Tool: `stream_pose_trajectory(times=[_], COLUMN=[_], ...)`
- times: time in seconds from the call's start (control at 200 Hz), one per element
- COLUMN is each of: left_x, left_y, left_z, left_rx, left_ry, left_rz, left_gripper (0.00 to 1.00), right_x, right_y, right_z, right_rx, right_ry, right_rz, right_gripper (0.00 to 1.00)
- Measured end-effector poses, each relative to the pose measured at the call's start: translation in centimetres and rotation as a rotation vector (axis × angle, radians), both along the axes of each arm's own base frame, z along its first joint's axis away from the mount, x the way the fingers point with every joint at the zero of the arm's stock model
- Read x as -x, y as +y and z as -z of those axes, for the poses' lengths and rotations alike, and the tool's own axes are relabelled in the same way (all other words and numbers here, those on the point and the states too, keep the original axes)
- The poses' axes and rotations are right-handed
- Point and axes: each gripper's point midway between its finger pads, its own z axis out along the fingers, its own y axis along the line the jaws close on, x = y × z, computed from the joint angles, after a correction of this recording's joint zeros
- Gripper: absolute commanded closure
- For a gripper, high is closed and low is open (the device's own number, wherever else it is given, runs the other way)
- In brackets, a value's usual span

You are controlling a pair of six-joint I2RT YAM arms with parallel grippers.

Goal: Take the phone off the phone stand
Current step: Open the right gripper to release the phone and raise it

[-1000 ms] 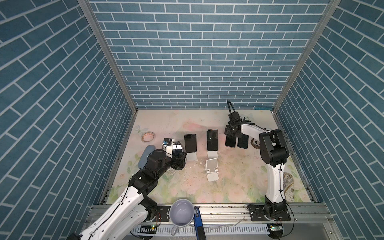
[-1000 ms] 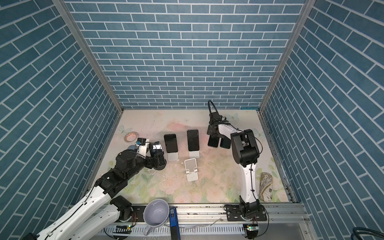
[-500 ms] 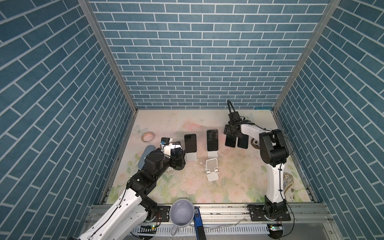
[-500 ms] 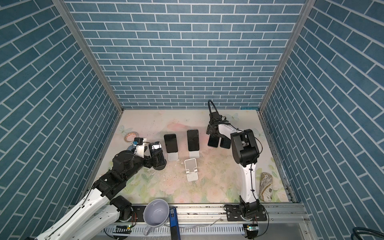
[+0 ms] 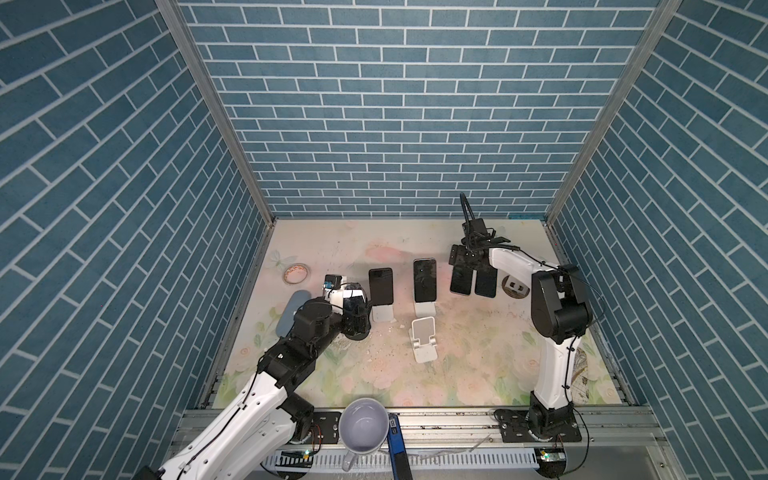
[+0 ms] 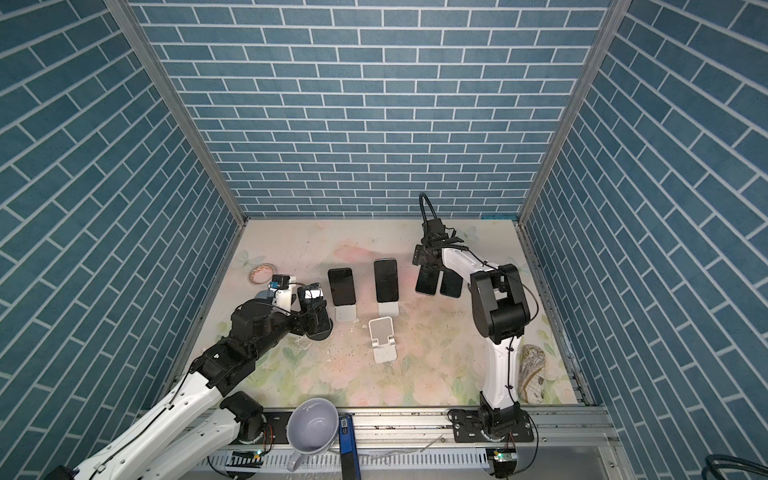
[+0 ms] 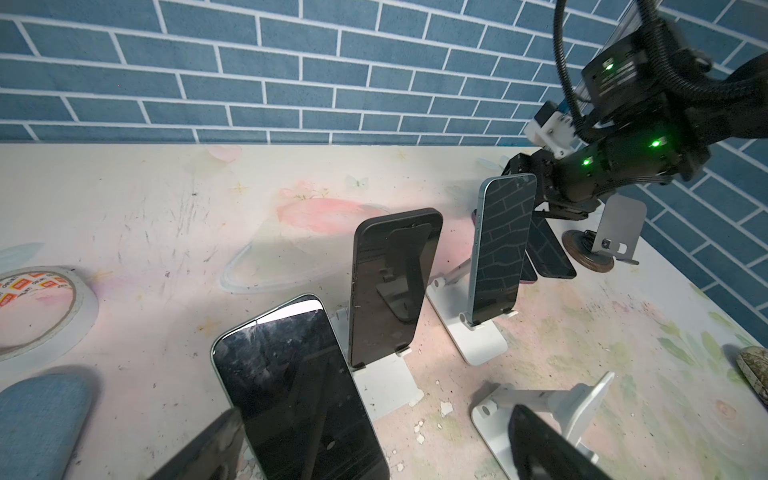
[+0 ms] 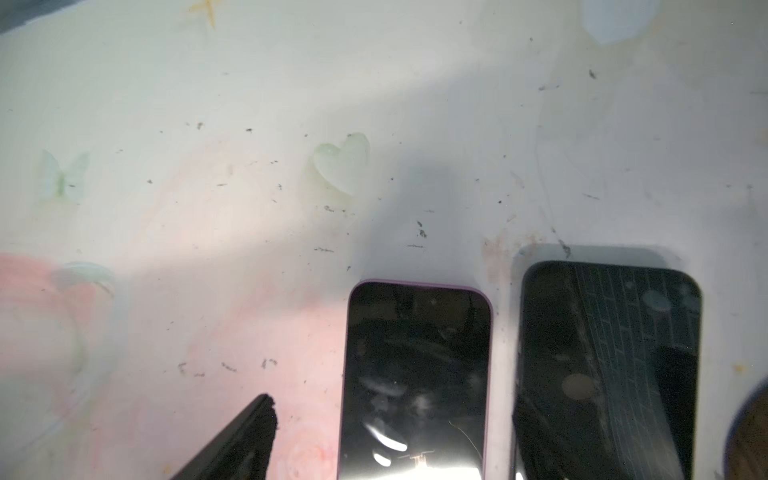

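A dusty black phone (image 7: pixel 291 386) leans on a dark round phone stand (image 6: pixel 321 332) at the left. My left gripper (image 7: pixel 374 449) is open, its fingers (image 7: pixel 208 449) standing wide on either side of that phone without touching it; both top views show it there (image 5: pixel 356 313). Two more phones (image 5: pixel 381 286) (image 5: pixel 424 280) rest on white stands. My right gripper (image 8: pixel 390 440) is open over a purple-edged phone (image 8: pixel 415 374) lying flat, beside a black phone (image 8: pixel 611 365). Its fingers (image 8: pixel 241 440) stand clear of the purple-edged phone.
An empty white stand (image 5: pixel 424 338) sits in front of the row. An empty round-based stand (image 5: pixel 515 286) is at the right. A tape roll (image 5: pixel 296 273) and a blue oval pad (image 5: pixel 291 309) lie at the left, a mug (image 5: pixel 363 424) on the front rail, a patterned stone (image 6: pixel 532 365) front right.
My right gripper's jaws have spread wider over the flat purple-edged phone. My left arm has barely shifted and stays open round the phone on the round stand.
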Motion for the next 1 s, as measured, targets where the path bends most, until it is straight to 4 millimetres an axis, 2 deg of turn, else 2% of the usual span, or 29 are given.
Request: stream_pose_trajectory(times=[0.15, 0.28, 0.405, 0.635, 0.865, 1.0], left_x=[0.0, 0.1, 0.4, 0.9, 1.3, 1.4], left_y=[-0.1, 0.0, 0.2, 0.5, 1.1, 1.3], left_z=[0.4, 1.0, 1.3, 1.0, 1.6, 1.8], left_rx=[-0.002, -0.010, -0.016, -0.002, -0.015, -0.017], left_ry=[0.016, 0.040, 0.060, 0.062, 0.090, 0.100], left_rz=[0.001, -0.001, -0.004, -0.013, -0.035, -0.046], left_gripper=[0.00, 0.00, 0.00, 0.00, 0.00, 0.00], right_x=[2.0, 4.4, 6.5, 10.9, 15.7, 17.7], right_y=[-0.4, -0.7, -0.2, 2.4, 5.2, 6.5], right_z=[-1.4, -1.7, -2.1, -3.3, -6.8, -8.4], right_rx=[-0.003, -0.004, -0.003, 0.011, -0.024, -0.051], right_ry=[-0.012, -0.001, 0.001, -0.017, -0.117, -0.164], right_rz=[-0.017, -0.035, -0.071, -0.207, -0.335, -0.390], right_gripper=[0.09, 0.09, 0.09, 0.09, 0.09, 0.08])
